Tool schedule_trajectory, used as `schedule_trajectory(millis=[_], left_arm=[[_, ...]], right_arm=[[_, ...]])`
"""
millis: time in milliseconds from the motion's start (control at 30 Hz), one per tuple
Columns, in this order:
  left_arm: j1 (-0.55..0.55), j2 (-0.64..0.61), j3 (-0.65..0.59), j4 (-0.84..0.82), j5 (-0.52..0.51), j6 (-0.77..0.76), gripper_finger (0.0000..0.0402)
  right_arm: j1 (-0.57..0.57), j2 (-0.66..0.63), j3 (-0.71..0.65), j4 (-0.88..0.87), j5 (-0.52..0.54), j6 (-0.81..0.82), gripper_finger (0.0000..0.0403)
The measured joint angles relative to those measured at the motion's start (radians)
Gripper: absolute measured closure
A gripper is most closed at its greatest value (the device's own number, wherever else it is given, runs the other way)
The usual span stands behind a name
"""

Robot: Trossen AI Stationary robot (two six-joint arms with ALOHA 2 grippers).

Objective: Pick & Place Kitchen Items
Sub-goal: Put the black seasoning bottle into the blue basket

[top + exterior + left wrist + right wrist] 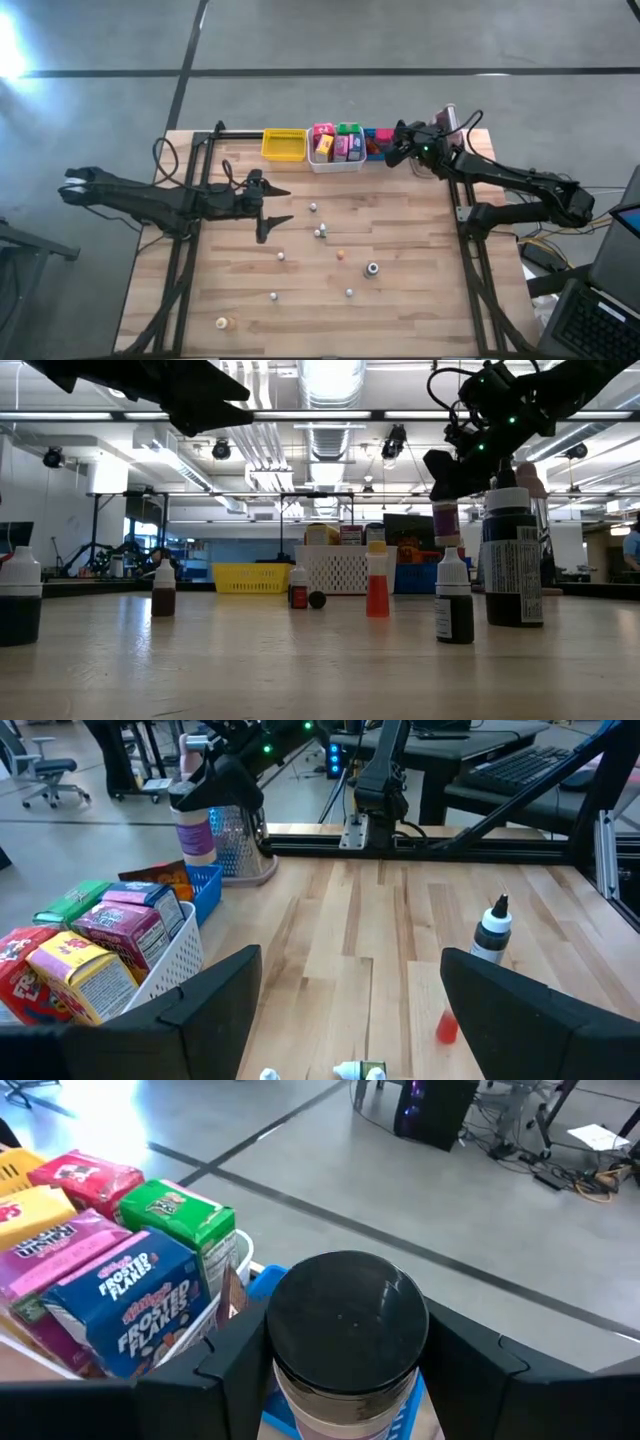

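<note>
My right gripper [397, 150] hangs over the blue bin [378, 143] at the table's far edge, shut on a small bottle [195, 832] that has a black lid and a purple label. Beside that bin, the white bin [336, 160] is packed with pink, yellow, green and blue packets [120, 1295]. Several small dropper bottles [320, 232] stand or lie loose on the table's middle. My left gripper [277, 207] hovers open above the table's left middle, with nothing between its fingers. My right gripper pinches the bottle between its two fingers [235, 1370], which sit on opposite sides just under the black lid [345, 1320]. The fingers come from the table's right, slanting downward. The bottle hangs upright, lifted clear above the blue bin.
A yellow bin [283, 145] sits left of the white one. An upright pink-grey device [447, 118] stands at the far right corner behind my right arm. An orange bottle [341, 254] and a dark-capped one [372, 268] stand at mid-table. Bare wood lies along the near edge.
</note>
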Motion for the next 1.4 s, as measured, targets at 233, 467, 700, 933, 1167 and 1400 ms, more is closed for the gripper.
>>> schedule_trajectory(millis=[233, 467, 700, 933, 1167, 1400], left_arm=[[-0.001, 0.000, 0.000, 0.000, 0.000, 0.000, 0.0090], [-0.001, 0.000, 0.000, 0.000, 0.000, 0.000, 0.0090], [0.000, 0.000, 0.000, 0.000, 0.000, 0.004, 0.0090], [0.000, 0.000, 0.000, 0.003, 0.000, 0.027, 0.0090], [0.001, 0.000, 0.000, 0.019, 0.000, 0.032, 0.0090], [0.001, 0.000, 0.000, 0.019, 0.000, 0.032, 0.0090]], right_arm=[[-0.004, 0.001, -0.002, -0.007, -0.004, 0.015, 0.0194], [0.012, 0.003, -0.003, 0.021, -0.035, 0.044, 0.0195], [0.044, 0.003, -0.004, 0.089, 0.009, 0.070, 0.0198], [0.144, 0.003, -0.004, 0.091, 0.139, 0.144, 0.0198], [0.219, 0.077, -0.002, 0.104, 0.323, 0.249, 0.0199], [0.217, 0.229, -0.002, 0.176, 0.400, 0.261, 0.0199]])
